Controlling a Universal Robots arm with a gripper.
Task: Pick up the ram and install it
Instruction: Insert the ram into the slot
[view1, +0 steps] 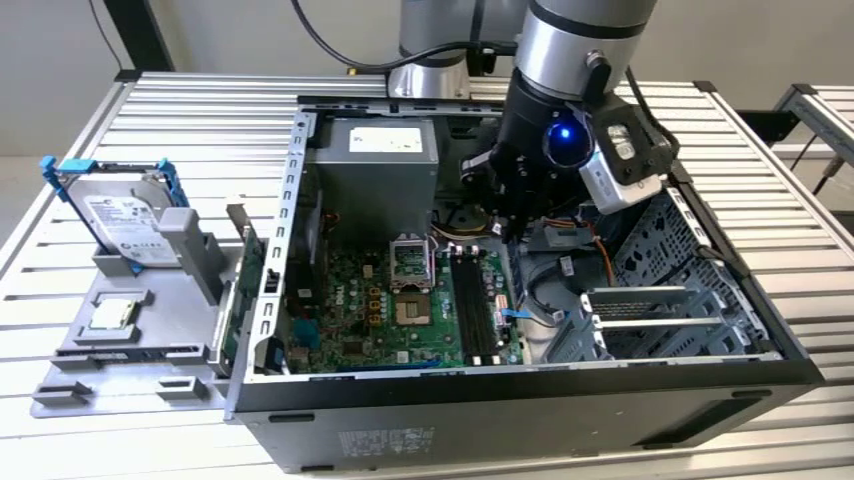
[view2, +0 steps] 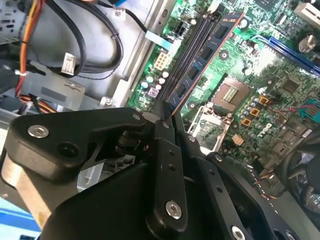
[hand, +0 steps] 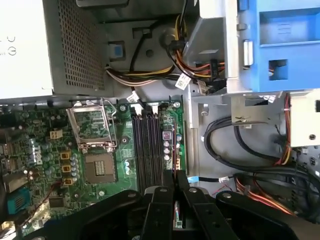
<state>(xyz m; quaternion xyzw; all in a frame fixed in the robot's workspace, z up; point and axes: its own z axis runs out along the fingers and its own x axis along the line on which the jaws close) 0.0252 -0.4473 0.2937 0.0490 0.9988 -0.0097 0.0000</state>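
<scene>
Second wrist view has the gripper (view2: 167, 120) right up close, jaws clenched on the ram (view2: 205, 57), a long thin stick with a blue-green board, dark chips and a reddish edge. It's held on edge beside the black slots (view2: 192, 42) on the motherboard (view2: 260, 75), up in the air, clear of them and not seated. Exterior view: the arm reaches down into the open case (view1: 534, 400), which holds the green motherboard, power supply (view1: 380, 165), cables and a drive cage (view1: 667, 320). Off to the exterior view's left, a tray (view1: 120, 355) holds a hard drive (view1: 127, 225) and a chip (view1: 114, 313).
</scene>
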